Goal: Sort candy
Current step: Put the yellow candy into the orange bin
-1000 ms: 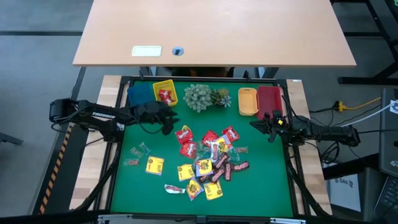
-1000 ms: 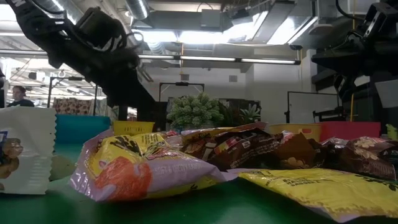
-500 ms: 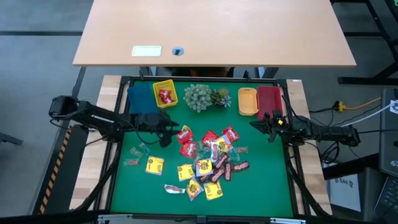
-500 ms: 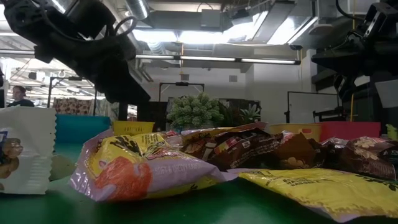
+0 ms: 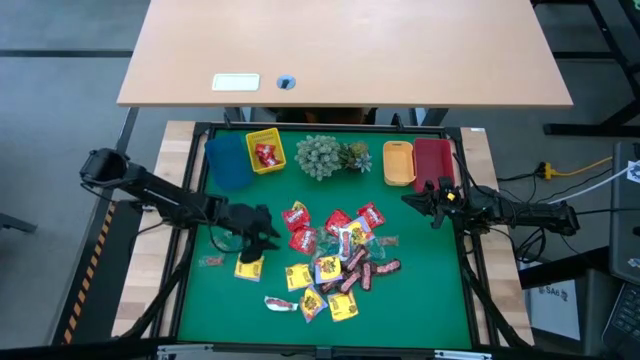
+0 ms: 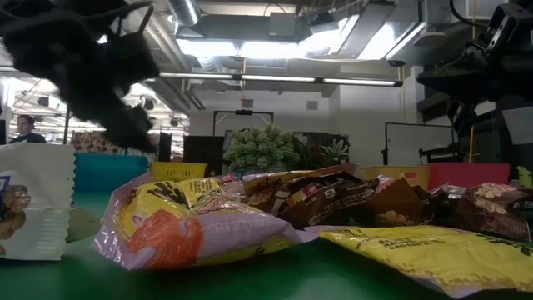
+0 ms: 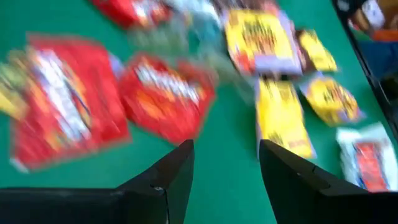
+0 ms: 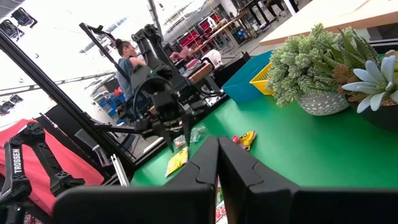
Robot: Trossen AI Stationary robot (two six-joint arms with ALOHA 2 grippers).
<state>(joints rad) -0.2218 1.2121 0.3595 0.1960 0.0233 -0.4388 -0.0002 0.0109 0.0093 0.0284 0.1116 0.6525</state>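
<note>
A green mat (image 5: 420, 300) covers the work surface inside a black frame. Along its far edge stand a blue bin (image 5: 226, 158), a yellow bin (image 5: 265, 149), an orange bin (image 5: 398, 163) and a red bin (image 5: 433, 160). Between the yellow and orange bins sits a grey-green plant cluster (image 5: 320, 156), with a smaller spiky plant (image 5: 355, 156) just beside it. Beyond the mat stands a pale wooden table (image 5: 345, 50) bearing a white label (image 5: 236, 83) and what may be a small round fitting (image 5: 287, 83). A person (image 8: 129, 59) shows in the room behind.
</note>
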